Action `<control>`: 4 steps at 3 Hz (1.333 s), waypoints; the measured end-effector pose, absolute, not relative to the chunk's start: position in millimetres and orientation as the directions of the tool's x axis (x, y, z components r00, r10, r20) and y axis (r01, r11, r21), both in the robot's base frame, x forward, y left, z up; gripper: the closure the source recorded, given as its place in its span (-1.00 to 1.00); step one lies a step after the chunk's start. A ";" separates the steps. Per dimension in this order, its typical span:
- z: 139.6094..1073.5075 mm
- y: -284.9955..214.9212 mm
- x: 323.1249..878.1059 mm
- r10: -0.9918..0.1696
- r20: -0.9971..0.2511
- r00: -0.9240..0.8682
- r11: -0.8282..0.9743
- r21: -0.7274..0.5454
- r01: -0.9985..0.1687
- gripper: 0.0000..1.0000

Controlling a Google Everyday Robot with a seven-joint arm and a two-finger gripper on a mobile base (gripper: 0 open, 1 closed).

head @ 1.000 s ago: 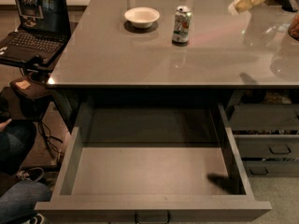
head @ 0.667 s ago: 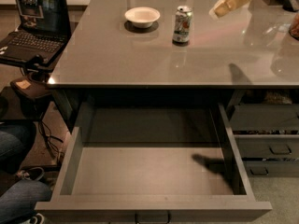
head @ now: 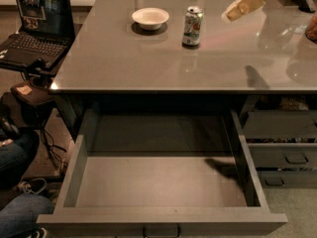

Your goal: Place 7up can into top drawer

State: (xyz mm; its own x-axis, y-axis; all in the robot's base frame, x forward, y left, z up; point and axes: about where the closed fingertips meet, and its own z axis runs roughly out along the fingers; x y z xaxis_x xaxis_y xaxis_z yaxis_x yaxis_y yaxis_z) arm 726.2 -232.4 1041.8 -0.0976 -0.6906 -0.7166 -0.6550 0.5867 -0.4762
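Glossy grey tabletop [head: 148,58] is carrying the small white-and-green metal 7up can [head: 192,26], standing upright with its long axis vertical and silver top up, right of the round white bowl [head: 150,18], while the cream wedge-shaped gripper [head: 243,4] is hovering further right, clear of it (can't tell how open), and the shallow flat-floored grey top drawer [head: 148,182] is sitting pulled out below.

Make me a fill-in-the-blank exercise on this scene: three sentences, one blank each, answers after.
1. In the picture, the 7up can stands upright on the tabletop, to the ____ of the white bowl.
2. The top drawer below the tabletop is pulled ____.
3. Of bowl and can, the pincer, hanging above the tabletop, is nearer the ____.

Missing words: right; open; can.
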 end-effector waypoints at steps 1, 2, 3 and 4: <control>998.5 -220.2 736.7 -0.610 -0.778 -0.153 0.608 -0.335 -0.720 -1.00; 946.4 -191.8 763.5 -0.491 -0.845 -0.212 0.610 -0.159 -0.777 -1.00; 946.4 -191.8 763.5 -0.491 -0.845 -0.212 0.610 -0.159 -0.777 -1.00; 946.0 -186.5 773.2 -0.490 -0.861 -0.137 0.591 -0.213 -0.778 -1.00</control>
